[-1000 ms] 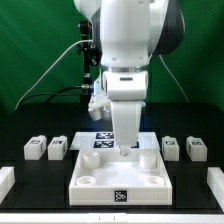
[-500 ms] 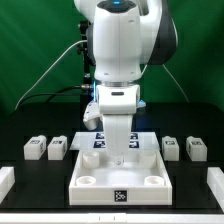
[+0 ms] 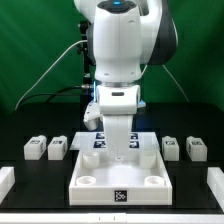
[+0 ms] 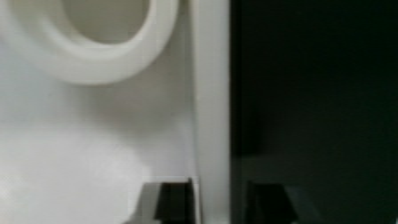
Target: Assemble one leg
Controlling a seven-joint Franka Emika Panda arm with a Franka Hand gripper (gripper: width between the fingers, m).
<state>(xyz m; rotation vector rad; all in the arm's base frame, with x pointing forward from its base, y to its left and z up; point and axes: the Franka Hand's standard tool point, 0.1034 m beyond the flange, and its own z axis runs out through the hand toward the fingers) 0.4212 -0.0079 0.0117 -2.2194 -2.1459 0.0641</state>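
Observation:
Four white legs with marker tags stand on the black table, two at the exterior view's left (image 3: 36,148) (image 3: 58,147) and two at its right (image 3: 170,147) (image 3: 196,150). The large white tabletop (image 3: 100,190) lies in the middle. My gripper (image 3: 120,152) is down at the tabletop's far edge. In the wrist view my gripper (image 4: 217,200) straddles the tabletop's thin upright rim (image 4: 210,100), and the jaws stand close on it. A round corner socket (image 4: 107,35) shows beside the rim. No leg is in the gripper.
The marker board (image 3: 103,134) lies just behind the tabletop, partly hidden by the arm. White parts sit at the table's front corners at the exterior view's left (image 3: 5,180) and right (image 3: 216,180). A green backdrop stands behind.
Between one second and half a second ago the arm swung and lowered over the tabletop's far edge. Since then the jaws have closed in on the rim.

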